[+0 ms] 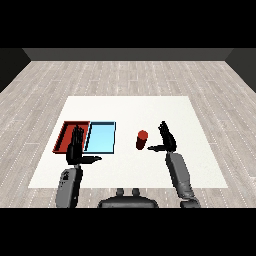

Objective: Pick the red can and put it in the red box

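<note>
Red cylindrical can [142, 139] upright on white table [200, 165], right of light blue tray [101, 137]. Right hand [167, 140] spread beside can, not touching: advance, curl round mid-body, keep vertical. Left hand [76, 150] spread over red tray [66, 135].

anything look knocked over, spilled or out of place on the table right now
Nothing stands out. The small red cylindrical can stands upright on the white table, beside the open right hand. The red tray and light blue tray lie side by side, squarely aligned.
</note>
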Controlling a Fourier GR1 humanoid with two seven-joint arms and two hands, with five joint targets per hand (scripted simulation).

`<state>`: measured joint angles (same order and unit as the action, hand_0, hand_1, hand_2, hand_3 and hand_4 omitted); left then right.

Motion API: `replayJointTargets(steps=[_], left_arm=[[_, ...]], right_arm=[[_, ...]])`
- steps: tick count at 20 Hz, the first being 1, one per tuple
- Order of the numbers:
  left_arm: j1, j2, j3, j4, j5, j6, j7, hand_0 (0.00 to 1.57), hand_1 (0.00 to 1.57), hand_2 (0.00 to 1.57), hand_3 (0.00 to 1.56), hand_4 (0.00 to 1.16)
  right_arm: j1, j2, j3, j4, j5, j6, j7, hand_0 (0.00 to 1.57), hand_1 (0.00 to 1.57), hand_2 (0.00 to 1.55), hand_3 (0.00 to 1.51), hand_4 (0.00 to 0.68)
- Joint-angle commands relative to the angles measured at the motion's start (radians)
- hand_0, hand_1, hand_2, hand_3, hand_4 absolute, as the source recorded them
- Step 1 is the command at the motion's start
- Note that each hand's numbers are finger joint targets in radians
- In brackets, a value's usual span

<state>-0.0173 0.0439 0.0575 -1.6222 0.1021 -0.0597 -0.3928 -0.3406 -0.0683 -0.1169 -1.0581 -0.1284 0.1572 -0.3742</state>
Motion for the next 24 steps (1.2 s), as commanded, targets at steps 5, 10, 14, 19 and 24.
replayJointTargets(steps=[5, 10, 14, 19, 24], left_arm=[[0.001, -0.015, -0.013, 0.017, 0.005, -0.008, -0.016, 0.0, 0.0, 0.0, 0.0, 0.0], [0.019, -0.042, -0.075, 0.03, -0.023, 0.062, -0.051, 0.0, 0.0, 0.0, 0.0, 0.0], [-0.061, -0.019, -0.028, 0.008, -0.018, 0.047, 0.055, 0.0, 0.0, 0.0, 0.0, 0.0], [0.036, 0.0, -0.023, -0.055, -0.001, 0.005, 0.02, 0.0, 0.0, 0.0, 0.0, 0.0], [0.047, -0.013, -0.036, -0.053, -0.045, 0.035, -0.015, 0.0, 0.0, 0.0, 0.0, 0.0]], right_arm=[[-0.059, 0.066, 0.055, 0.115, -0.026, -0.05, -0.046, 0.0, 0.0, 0.0, 0.0, 0.0], [-0.112, 0.067, 0.051, 0.278, -0.054, -0.036, -0.141, 0.0, 0.0, 0.0, 0.0, 0.0], [-0.141, 0.067, 0.056, 0.374, -0.038, -0.06, -0.188, 0.0, 0.0, 0.0, 0.0, 0.0], [-0.194, 0.067, 0.066, 0.408, -0.072, -0.05, -0.17, 0.0, 0.0, 0.0, 0.0, 0.0], [-0.157, 0.068, 0.086, 0.339, -0.099, -0.032, -0.125, 0.0, 0.0, 0.0, 0.0, 0.0]])
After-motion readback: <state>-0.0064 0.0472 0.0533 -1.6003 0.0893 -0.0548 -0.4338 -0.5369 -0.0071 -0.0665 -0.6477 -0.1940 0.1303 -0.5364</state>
